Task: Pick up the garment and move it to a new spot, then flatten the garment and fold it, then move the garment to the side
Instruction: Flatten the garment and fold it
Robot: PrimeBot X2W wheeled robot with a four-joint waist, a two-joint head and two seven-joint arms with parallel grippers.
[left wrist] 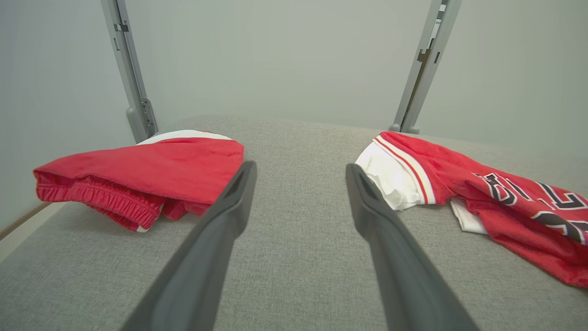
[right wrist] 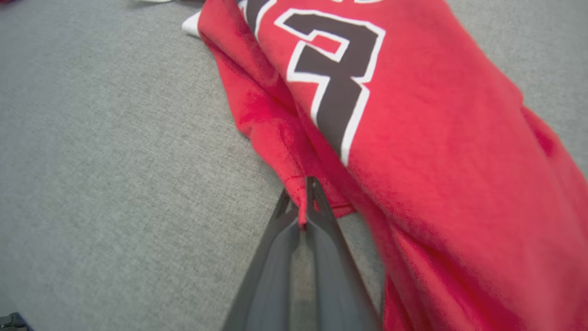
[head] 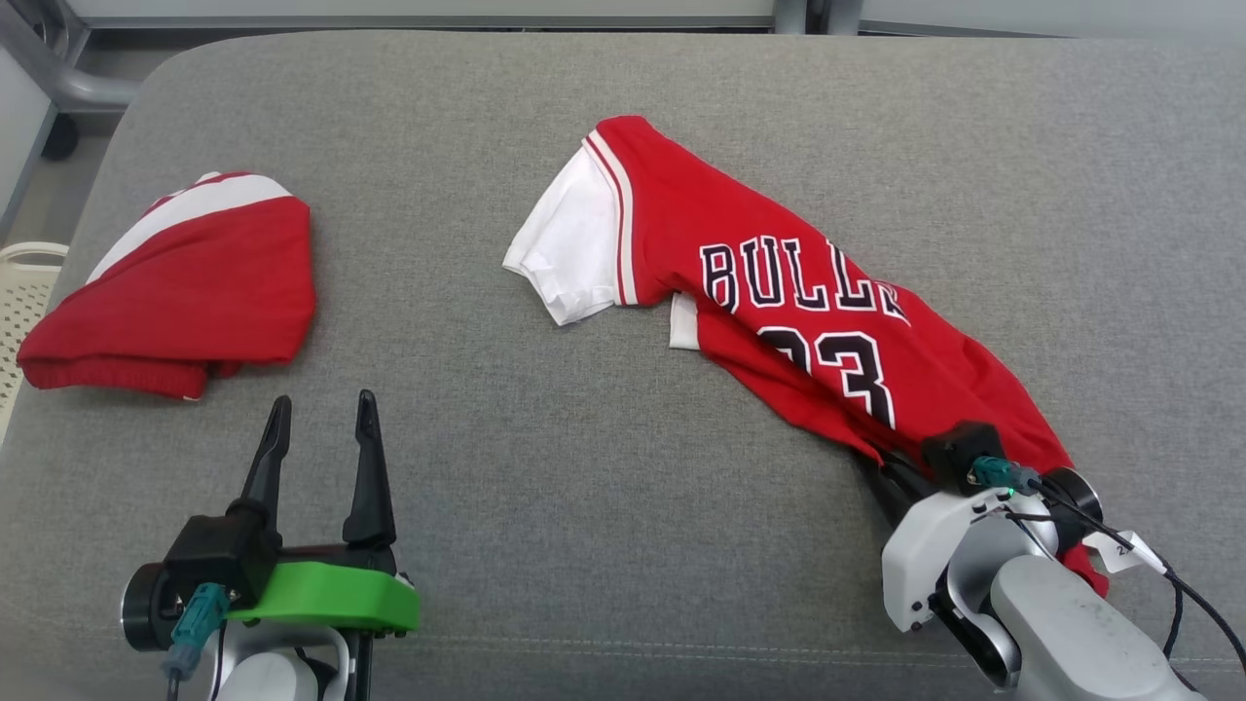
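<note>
The red Bulls jersey lies rumpled and bunched lengthwise on the grey cushion, slanting from far centre to near right, with black lettering and number 23 facing up and a white sleeve spread at its far end

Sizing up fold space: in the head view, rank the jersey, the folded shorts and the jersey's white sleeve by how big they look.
Largest: jersey, clearly.
Middle: shorts, folded.
Smallest: white sleeve.
All lie at similar depth, so the order looks safe.

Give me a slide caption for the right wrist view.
Right gripper shut on the hem of a red numbered jersey lying on a grey cushion.
</note>
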